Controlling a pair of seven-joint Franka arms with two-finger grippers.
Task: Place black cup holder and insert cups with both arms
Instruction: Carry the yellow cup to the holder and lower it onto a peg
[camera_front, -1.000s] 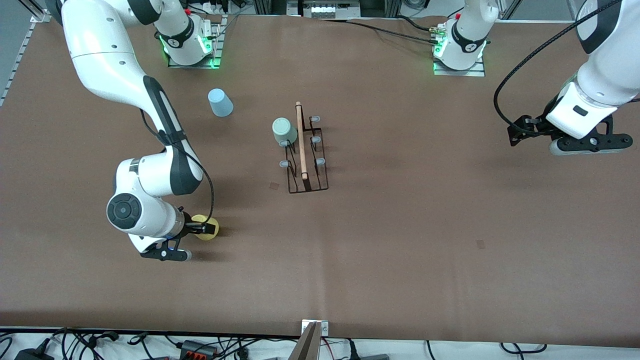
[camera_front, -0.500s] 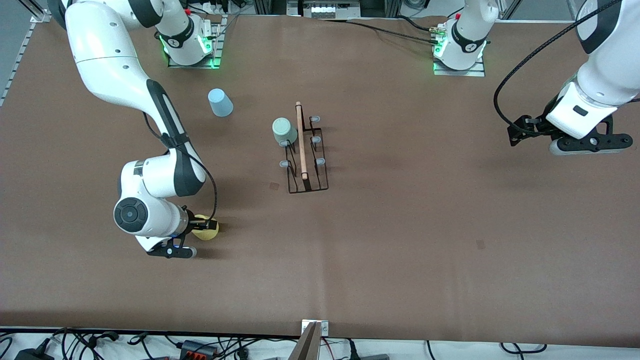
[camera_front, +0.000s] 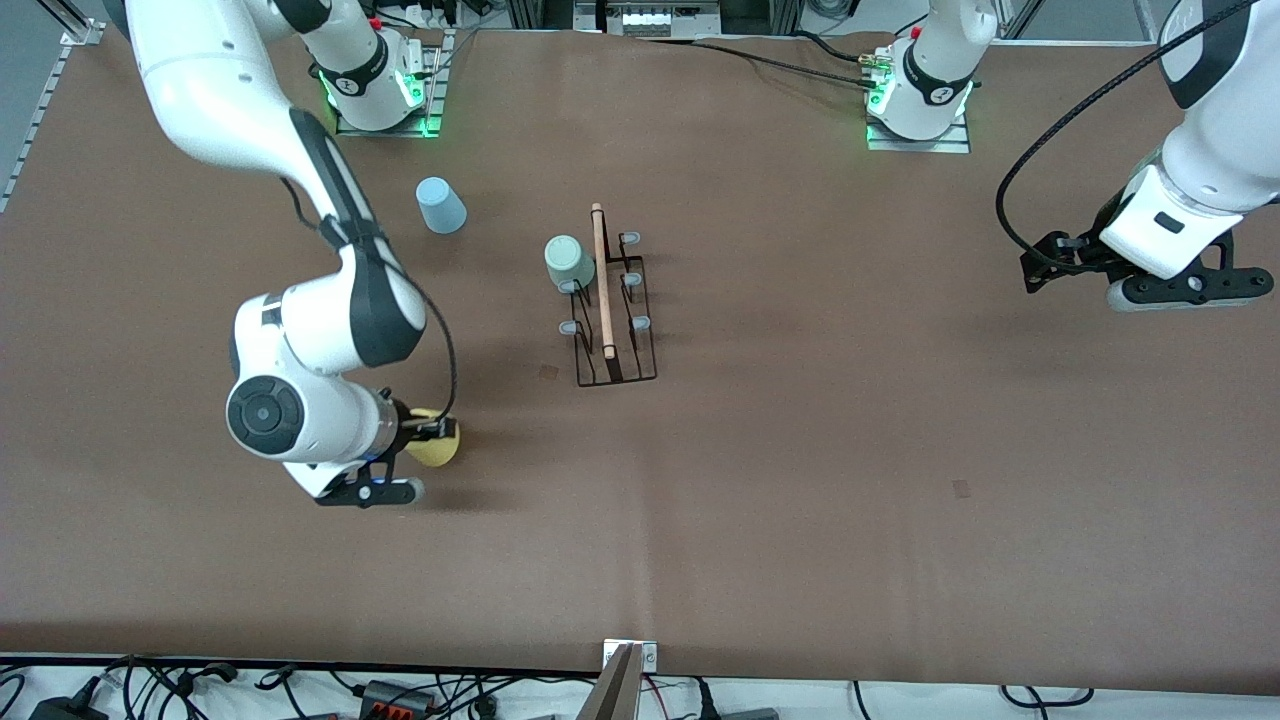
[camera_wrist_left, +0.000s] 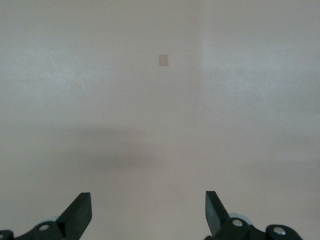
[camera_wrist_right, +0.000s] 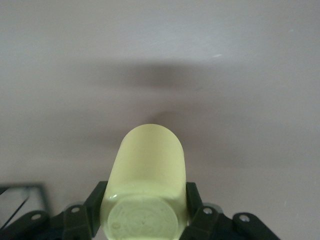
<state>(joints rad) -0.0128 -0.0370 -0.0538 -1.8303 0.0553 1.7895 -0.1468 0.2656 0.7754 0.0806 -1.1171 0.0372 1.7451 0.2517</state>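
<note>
In the front view, the yellow cup (camera_front: 437, 451) is now clenched by the right gripper (camera_front: 425, 432) and has been carried slightly toward the rack (camera_front: 610, 300) compared with a second ago, so its peg can be sought next; the grey-green cup (camera_front: 568, 262) already sits on the rack and the blue cup (camera_front: 440, 205) is left on the table (camera_front: 800, 480). In the left wrist view, the left gripper (camera_wrist_left: 148, 212) is seen spread wide and empty over bare table, waiting. In the right wrist view, the yellow cup (camera_wrist_right: 148, 187) is shown pinched at its base between the fingers (camera_wrist_right: 96, 202), with nothing in its way.

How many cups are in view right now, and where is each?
3. The yellow cup is clamped in the right gripper. The grey-green cup sits on a peg of the black cup holder. The light blue cup stands near the right arm's base.
</note>
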